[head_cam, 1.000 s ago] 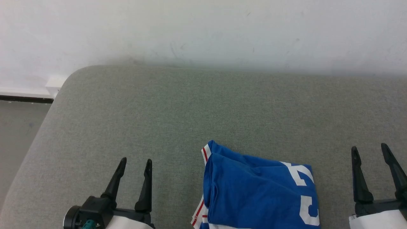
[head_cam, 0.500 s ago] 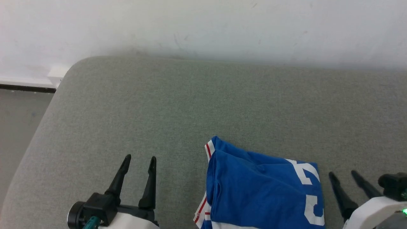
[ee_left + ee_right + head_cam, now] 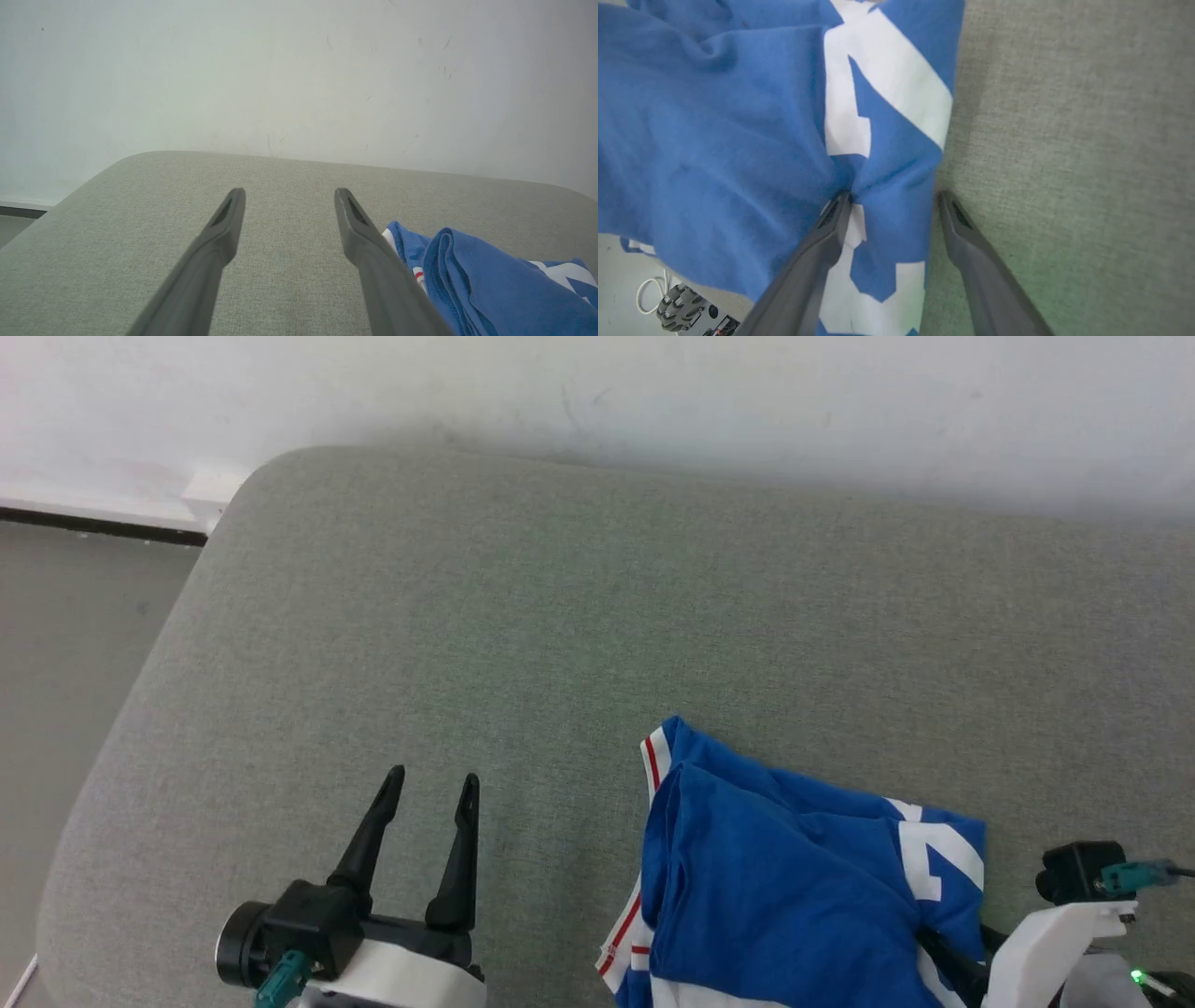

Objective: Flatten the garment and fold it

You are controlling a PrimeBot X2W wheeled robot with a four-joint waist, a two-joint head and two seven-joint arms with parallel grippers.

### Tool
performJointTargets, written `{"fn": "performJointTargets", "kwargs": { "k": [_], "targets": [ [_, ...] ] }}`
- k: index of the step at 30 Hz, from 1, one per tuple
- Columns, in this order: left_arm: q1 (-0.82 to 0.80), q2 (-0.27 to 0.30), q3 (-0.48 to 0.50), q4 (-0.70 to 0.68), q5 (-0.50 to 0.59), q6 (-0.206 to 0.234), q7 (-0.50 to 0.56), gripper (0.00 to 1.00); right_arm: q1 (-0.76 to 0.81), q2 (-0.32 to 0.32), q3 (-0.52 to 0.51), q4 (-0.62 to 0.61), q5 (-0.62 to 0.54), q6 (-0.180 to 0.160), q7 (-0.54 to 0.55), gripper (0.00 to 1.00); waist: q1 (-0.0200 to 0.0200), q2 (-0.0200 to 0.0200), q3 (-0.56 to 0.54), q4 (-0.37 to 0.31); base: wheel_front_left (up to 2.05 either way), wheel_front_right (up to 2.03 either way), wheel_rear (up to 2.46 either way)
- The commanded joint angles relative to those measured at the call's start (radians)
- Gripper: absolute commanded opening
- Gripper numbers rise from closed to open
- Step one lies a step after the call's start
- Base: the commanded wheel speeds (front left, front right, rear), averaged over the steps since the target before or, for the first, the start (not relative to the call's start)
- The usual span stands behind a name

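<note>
While astride the limp, light bright blue jersey T-shirt [image 3: 714, 116] edge, poised to pinch there with spread right gripper [image 3: 892, 195] jaws, apart from the spread left gripper [image 3: 289, 191].

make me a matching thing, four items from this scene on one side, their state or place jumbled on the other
Column one
1 left gripper
2 right gripper
3 garment
4 wall

Column two
A open, straddling the garment's edge
B folded up, white number partly showing
C open above bare grey padding, apart from the garment
D white, behind the padding

Pairs: 1-C, 2-A, 3-B, 4-D
</note>
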Motion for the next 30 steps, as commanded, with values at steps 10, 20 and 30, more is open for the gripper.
{"fn": "performJointTargets", "kwargs": {
  "k": [10,20,30],
  "targets": [
    [-0.024,-0.003,-0.025,0.009,-0.009,0.011,-0.005,1.0,-0.088,-0.046,0.134,0.085,-0.07,-0.001,-0.032,0.0,0.0,-0.0001,0.001,-0.018,0.0,0.0,0.0],
    [-0.052,-0.003,-0.077,0.016,-0.011,0.017,-0.005,1.0,-0.296,-0.349,0.318,-0.014,-0.264,-0.001,-0.063,0.0,0.0,-0.0001,0.035,-0.236,0.0,0.0,0.0],
    [-0.188,-0.003,-0.122,0.009,0.021,0.008,-0.005,1.0,-0.479,-0.664,0.352,0.083,-0.259,-0.001,-0.144,0.0,0.0,-0.0001,0.202,-0.384,0.0,0.0,0.0]
  ]
}}
